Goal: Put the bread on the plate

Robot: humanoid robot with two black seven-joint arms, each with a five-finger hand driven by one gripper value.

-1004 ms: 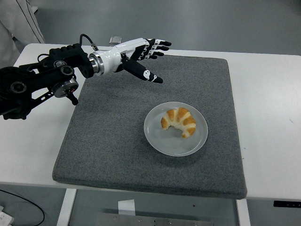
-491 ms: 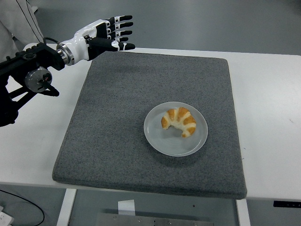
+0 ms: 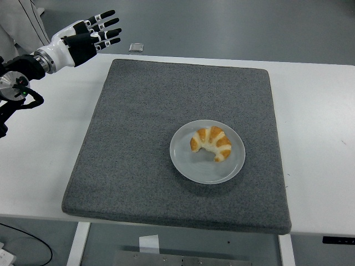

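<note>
A golden croissant (image 3: 211, 143) lies on a pale grey round plate (image 3: 193, 169) right of the middle of the dark grey mat (image 3: 138, 138). My left hand (image 3: 94, 34) is raised at the far left corner, beyond the mat's edge, far from the plate. Its fingers are spread and it holds nothing. The right arm is out of view.
The mat lies on a white table (image 3: 316, 122). A small clear object (image 3: 136, 47) lies at the table's far edge. A person's white sleeve (image 3: 22, 25) shows at the top left corner.
My left hand has drawn back up and to the left, from over the mat's far part to beyond its far left corner. The croissant and plate have not moved.
</note>
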